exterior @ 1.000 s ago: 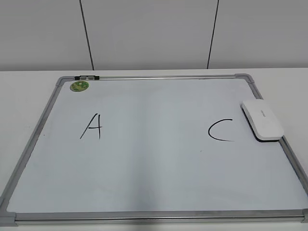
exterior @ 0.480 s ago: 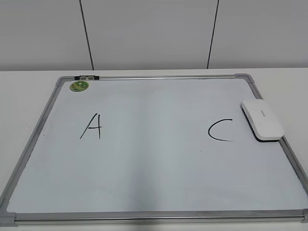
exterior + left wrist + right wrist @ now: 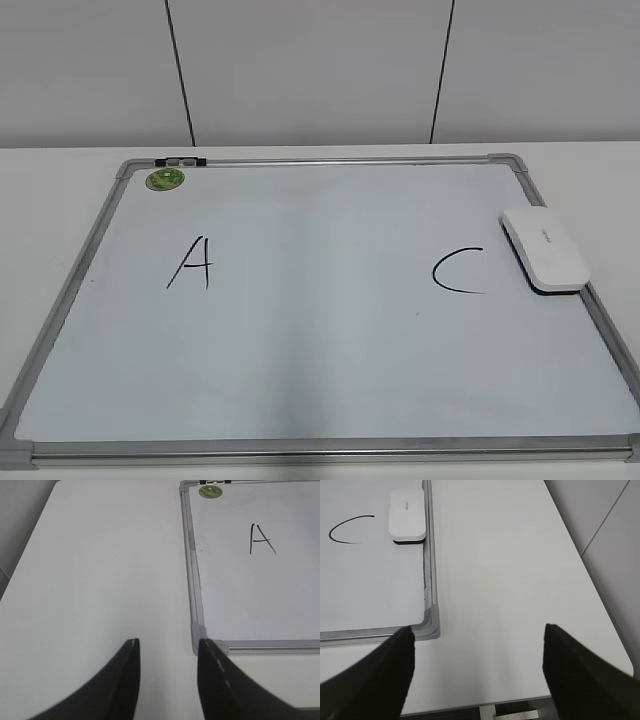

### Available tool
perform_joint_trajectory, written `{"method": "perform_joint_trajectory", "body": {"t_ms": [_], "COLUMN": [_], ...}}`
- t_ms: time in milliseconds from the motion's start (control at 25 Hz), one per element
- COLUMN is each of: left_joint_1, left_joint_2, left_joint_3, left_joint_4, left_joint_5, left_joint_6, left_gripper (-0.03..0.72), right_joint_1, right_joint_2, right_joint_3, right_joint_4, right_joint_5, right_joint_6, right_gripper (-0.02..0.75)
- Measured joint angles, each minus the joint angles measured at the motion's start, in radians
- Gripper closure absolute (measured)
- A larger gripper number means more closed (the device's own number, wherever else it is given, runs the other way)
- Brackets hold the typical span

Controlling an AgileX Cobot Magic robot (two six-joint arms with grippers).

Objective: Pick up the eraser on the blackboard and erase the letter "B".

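The white eraser [image 3: 545, 250] lies on the right edge of the blackboard [image 3: 320, 165], next to the black "C" [image 3: 458, 271]; it also shows in the right wrist view [image 3: 407, 516]. A black "A" [image 3: 191, 263] is at the left. No letter "B" shows between them. My left gripper [image 3: 167, 647] is open and empty over the table by the board's near left corner [image 3: 199, 630]. My right gripper [image 3: 477, 630] is wide open and empty by the near right corner [image 3: 431, 620]. Neither gripper shows in the exterior view.
A round green sticker [image 3: 165, 179] and a small clip [image 3: 182, 160] sit at the board's far left corner. The white table [image 3: 510, 580] ends close to the right gripper at its front and right edges. A panelled wall [image 3: 320, 70] stands behind the table.
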Motion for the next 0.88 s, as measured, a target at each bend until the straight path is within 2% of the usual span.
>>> {"method": "perform_joint_trajectory", "body": {"t_ms": [880], "left_joint_1": [0.0], "left_joint_2": [0.0], "left_joint_3": [0.0], "left_joint_4": [0.0], "left_joint_5": [0.0], "left_joint_6": [0.0], "left_gripper": [0.424], "right_joint_1": [0.0], "right_joint_2": [0.0], "right_joint_3": [0.0], "right_joint_4": [0.0], "right_joint_5": [0.0], "right_joint_6": [0.0], "right_gripper": [0.146]}}
